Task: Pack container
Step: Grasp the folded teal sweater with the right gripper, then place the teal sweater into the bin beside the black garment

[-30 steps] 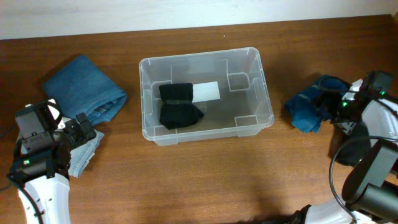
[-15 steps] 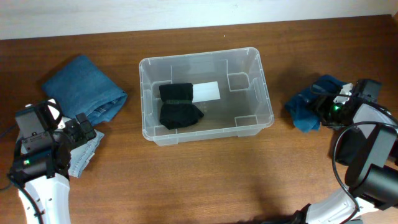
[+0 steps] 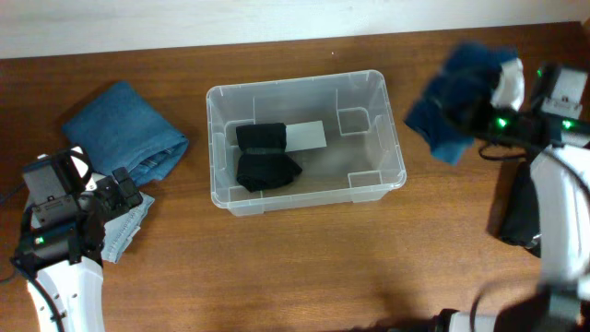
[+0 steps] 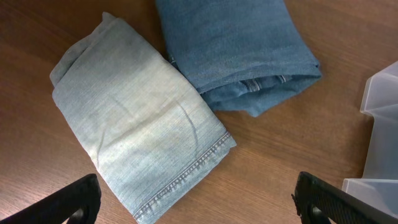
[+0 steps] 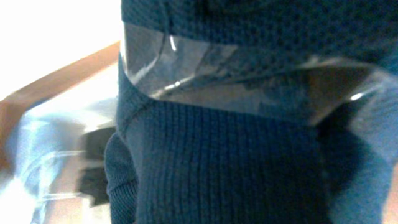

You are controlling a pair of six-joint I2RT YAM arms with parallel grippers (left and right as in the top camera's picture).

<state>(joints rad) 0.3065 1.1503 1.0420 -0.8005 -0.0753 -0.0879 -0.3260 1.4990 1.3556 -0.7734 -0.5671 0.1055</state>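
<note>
The clear container (image 3: 297,81) stands mid-table with a black folded garment (image 3: 265,159) and a white label (image 3: 306,136) inside; its blurred wall (image 5: 50,162) also shows in the right wrist view. My right gripper (image 3: 484,112) is raised to the right of the container, shut on a dark blue knit garment (image 3: 450,100) that hangs from it. That knit (image 5: 224,162) fills the right wrist view and hides the jaws. My left gripper (image 4: 202,208) stands open over the edge of a light denim fold (image 4: 130,124), beside a darker blue denim fold (image 4: 236,50).
The two denim folds (image 3: 124,134) lie left of the container, whose corner (image 4: 382,143) shows at the right of the left wrist view. A dark shape (image 3: 518,219) lies under the right arm. The table's far edge runs along the back wall.
The right gripper has shut on the dark blue knit and lifted it off the table, up and toward the container. The left arm has stayed still.
</note>
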